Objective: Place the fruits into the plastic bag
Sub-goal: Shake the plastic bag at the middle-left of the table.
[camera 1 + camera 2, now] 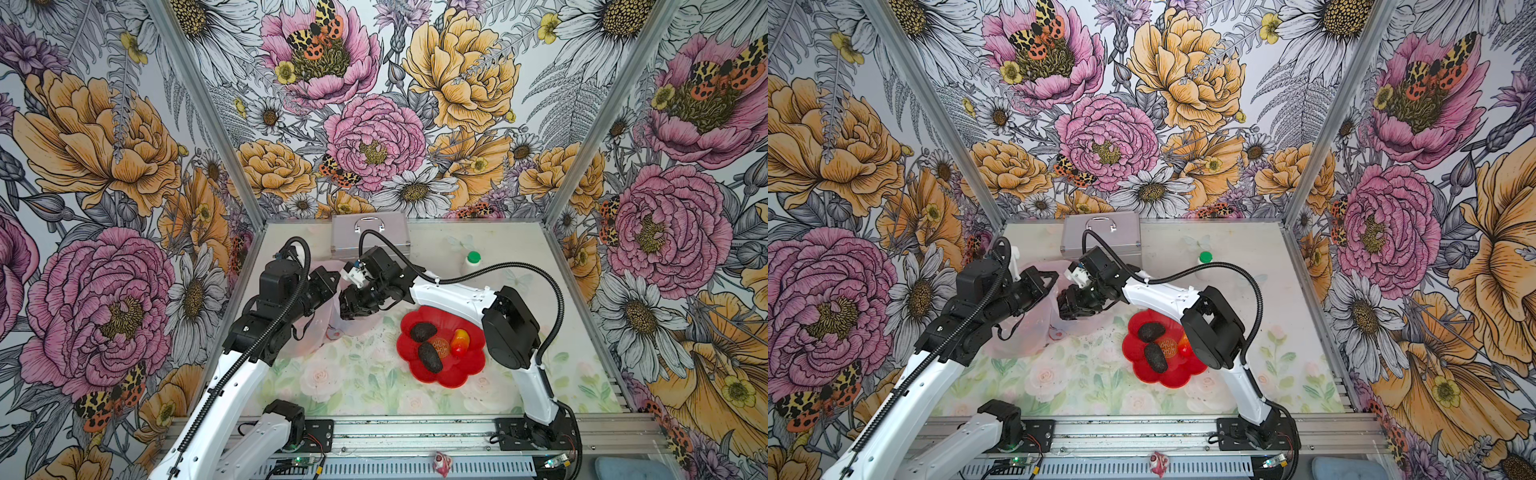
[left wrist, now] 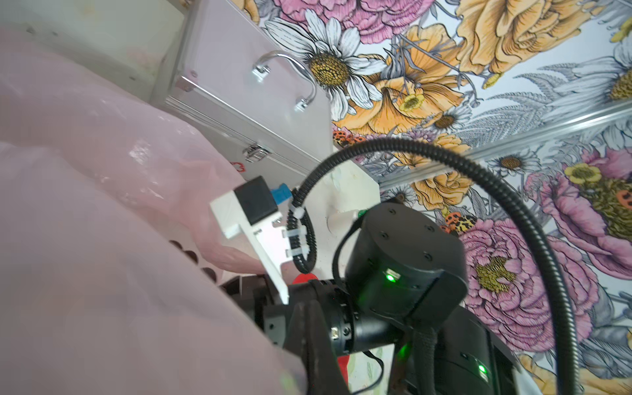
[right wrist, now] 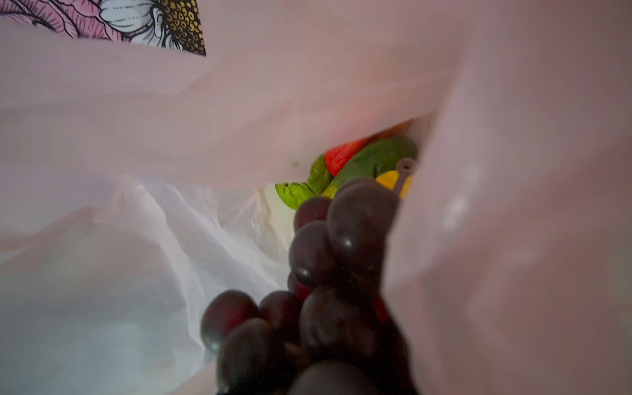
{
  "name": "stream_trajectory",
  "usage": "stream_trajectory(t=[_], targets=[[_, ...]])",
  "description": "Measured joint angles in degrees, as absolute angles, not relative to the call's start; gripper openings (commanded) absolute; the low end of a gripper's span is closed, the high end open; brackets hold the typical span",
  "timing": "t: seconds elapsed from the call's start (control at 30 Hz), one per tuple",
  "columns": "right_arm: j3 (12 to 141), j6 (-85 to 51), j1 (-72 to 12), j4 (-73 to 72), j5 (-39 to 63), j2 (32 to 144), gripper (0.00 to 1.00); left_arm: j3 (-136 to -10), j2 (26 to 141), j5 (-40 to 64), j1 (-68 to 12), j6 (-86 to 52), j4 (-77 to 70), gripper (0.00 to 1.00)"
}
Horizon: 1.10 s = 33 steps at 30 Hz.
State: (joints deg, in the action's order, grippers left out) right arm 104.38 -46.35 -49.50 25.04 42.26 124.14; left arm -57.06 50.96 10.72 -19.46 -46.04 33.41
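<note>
- Between the jaws of the right gripper point(image 1: 347, 311), which stand part-way open, sits the grape bunch point(image 3: 328, 273). Grapes crowd the wrist lens with pink film all round, so we judge the bunch is inside the mouth of the plastic bag point(image 1: 318, 330) and not yet released.
- Just across from those jaws is the left gripper point(image 1: 330, 279), closed fully. We cannot see its fingertips, but bag film rises to them and covers the left side of its wrist view. We read this as a pinch on the rim, holding the mouth up and open so the other arm can reach in.
- Beyond the right jaws, deeper in the bag, a green-red mango point(image 3: 376, 159) and a yellow fruit point(image 3: 387, 179) we cannot name lie in the bottom fold.
- Well behind the right jaws and outside the bag, two avocados point(image 1: 423, 331) and an orange-yellow mango point(image 1: 460, 341) wait on the red flower-shaped plate point(image 1: 440, 380). They are left there for later trips, we judge.
- Slack film lies close against the grapes on one side, so the bunch may snag on it when let go.
</note>
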Motion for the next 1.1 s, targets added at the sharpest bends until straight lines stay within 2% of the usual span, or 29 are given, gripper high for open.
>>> stream_trajectory(t=[0.17, 0.27, 0.4, 0.53, 0.77, 0.8, 0.87, 1.1], targets=[[114.45, -46.54, -48.05, 24.99, 41.89, 128.35, 0.39, -63.51, 56.23, 11.70, -26.41, -43.35, 33.58, 0.00], [119.37, -47.66, -47.07, 24.60, 42.22, 130.30, 0.45, -64.40, 55.92, 11.75, -27.27, -42.33, 34.39, 0.00], [120.95, -49.01, -46.28, 24.27, 43.92, 130.98, 0.57, -61.80, 50.57, 10.57, -24.08, -42.26, 37.56, 0.00], [120.81, -49.78, -47.24, 24.40, 46.19, 131.90, 0.68, -56.03, 41.32, 10.09, -16.95, -44.84, 40.80, 0.00], [120.60, -50.15, -48.23, 24.56, 50.02, 132.77, 0.82, -51.05, 33.32, 11.11, -8.47, -48.05, 45.56, 0.00], [120.60, -50.11, -48.21, 24.51, 50.35, 132.77, 0.85, -50.57, 32.93, 11.31, -7.92, -48.36, 45.98, 0.00], [120.62, -50.57, -48.07, 24.53, 51.09, 132.79, 0.99, -49.82, 32.38, 11.57, -6.94, -49.12, 46.76, 0.00], [121.40, -50.74, -47.31, 24.51, 51.68, 132.64, 0.99, -49.69, 32.36, 11.73, -5.87, -49.58, 47.42, 0.00]])
